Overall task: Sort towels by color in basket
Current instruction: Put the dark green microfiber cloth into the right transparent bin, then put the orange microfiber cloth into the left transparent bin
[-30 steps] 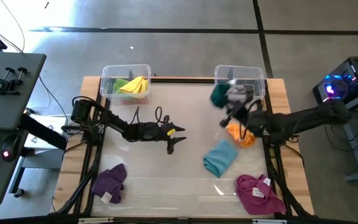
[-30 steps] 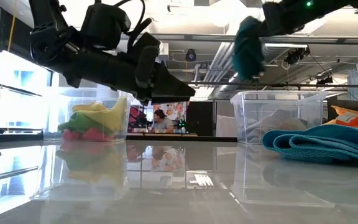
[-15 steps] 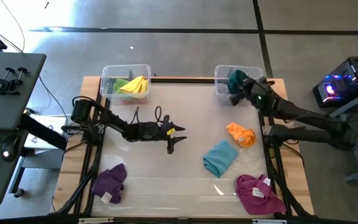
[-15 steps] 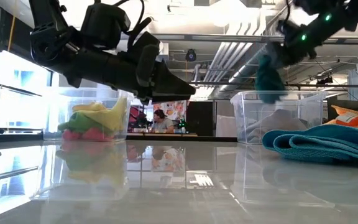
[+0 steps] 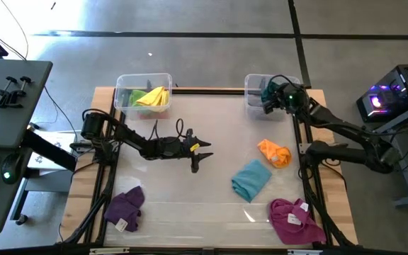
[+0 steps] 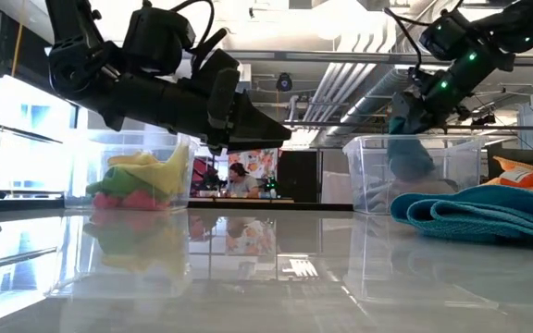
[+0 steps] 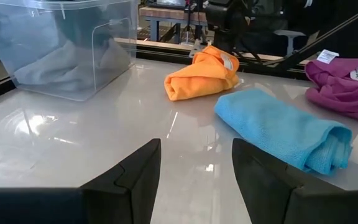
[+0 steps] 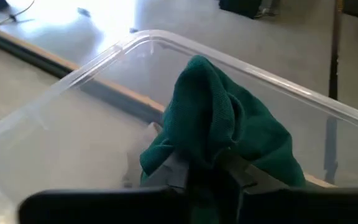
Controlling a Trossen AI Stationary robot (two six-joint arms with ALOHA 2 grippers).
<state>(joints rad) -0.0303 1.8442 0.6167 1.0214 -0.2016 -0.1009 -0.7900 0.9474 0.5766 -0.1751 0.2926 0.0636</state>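
Observation:
My right gripper (image 5: 270, 94) is over the clear right bin (image 5: 250, 83) at the far edge, shut on the dark teal towel (image 8: 222, 127). The grey towel (image 7: 58, 62) lies on that bin's floor. The left bin (image 5: 121, 83) holds the yellow (image 5: 154, 96), green and pink towels. Flat on the table are the orange (image 5: 273, 152), light blue (image 5: 251, 178), magenta (image 5: 292, 219) and purple (image 5: 126, 207) towels. My left gripper (image 5: 195, 160) hovers open over the table's middle. My right gripper pinches the dark teal towel between its two fingers at a bunched fold (image 8: 205, 163), with several layers gathered. The fingers slant down from the right side. In the low view the towel (image 6: 410, 148) hangs below them with its lower end inside the bin's walls.
The bare glossy tabletop (image 5: 190, 198) lies between the purple towel and the light blue one. The right bin's rim (image 8: 148, 37) surrounds the held towel. A person sits in the room beyond the table (image 6: 239, 176).
My right gripper has carried the dark teal towel from above the orange towel toward the far edge, then down over the right bin. The towel has gone from high above the bin to hanging inside its walls. The left arm has kept still.

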